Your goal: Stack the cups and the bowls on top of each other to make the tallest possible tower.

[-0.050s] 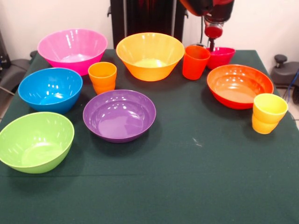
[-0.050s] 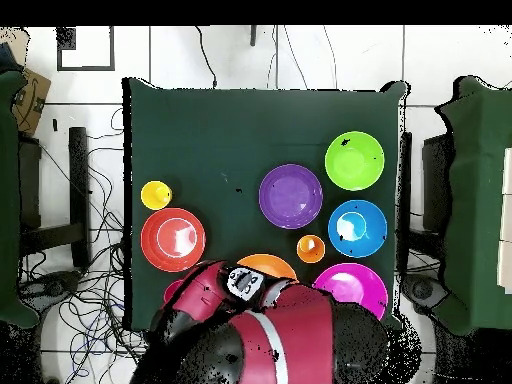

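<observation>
Gripper [image 1: 211, 45] hangs just above the small magenta bowl [image 1: 220, 57]; whether its jaws are wide or narrow, cannot tell. Red-orange cup [image 1: 195, 62] stands just beside it, orange-red bowl [image 1: 239, 86] in front. No tower: nothing is stacked.

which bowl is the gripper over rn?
The small magenta-red bowl, at the back beside the plain red-orange cup. The gripper hangs right above it; every other bowl sits clear of the gripper.
</observation>
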`<act>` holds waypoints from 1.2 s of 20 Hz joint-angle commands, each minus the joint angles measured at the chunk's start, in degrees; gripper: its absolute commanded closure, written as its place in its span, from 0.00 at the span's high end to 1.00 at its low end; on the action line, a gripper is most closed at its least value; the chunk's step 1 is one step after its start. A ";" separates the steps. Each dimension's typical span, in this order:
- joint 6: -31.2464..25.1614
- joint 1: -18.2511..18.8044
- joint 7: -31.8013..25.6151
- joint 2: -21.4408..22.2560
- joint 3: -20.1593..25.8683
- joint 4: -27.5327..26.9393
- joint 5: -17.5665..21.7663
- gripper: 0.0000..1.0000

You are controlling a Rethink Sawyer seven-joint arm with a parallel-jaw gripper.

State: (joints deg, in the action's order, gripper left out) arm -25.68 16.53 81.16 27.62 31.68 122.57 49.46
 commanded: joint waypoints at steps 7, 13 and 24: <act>2.55 -1.03 3.20 1.07 -0.94 -5.52 2.71 1.00; 3.03 -0.75 3.20 0.02 -0.92 -5.93 2.71 1.00; 3.99 -2.28 4.31 -2.11 -2.43 -7.50 3.95 1.00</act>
State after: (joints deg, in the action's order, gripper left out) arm -25.64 15.61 81.16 28.48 31.12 122.14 49.47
